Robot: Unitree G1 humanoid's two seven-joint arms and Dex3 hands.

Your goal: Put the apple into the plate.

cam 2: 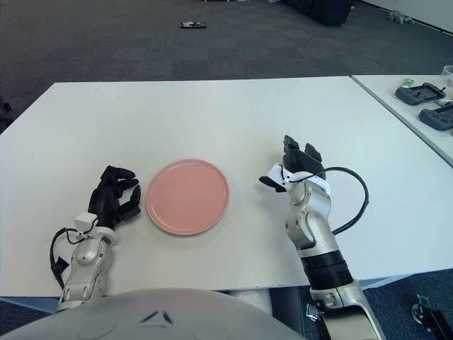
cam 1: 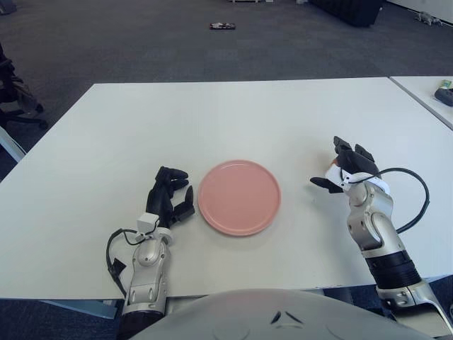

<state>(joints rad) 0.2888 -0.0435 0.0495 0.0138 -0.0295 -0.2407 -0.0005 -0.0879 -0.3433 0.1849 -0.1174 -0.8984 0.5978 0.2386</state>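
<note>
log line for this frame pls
plate: pink, empty, table centre | apple: not visible | left hand: beside plate's left edge, curled, holding nothing | right hand: right of plate, grasp unclear

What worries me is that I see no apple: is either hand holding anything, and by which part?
Left hand, beside the plate, holds nothing. Right hand, on the plate's other side: cannot be told.

The plate point(cam 1: 239, 197) is pink all over. The table point(cam 1: 212, 120) is plain white. The left hand point(cam 1: 170, 193) has black fingers and a silver arm. The right hand point(cam 1: 347, 170) is black and silver too. The floor point(cam 1: 141, 42) is dark grey carpet.
</note>
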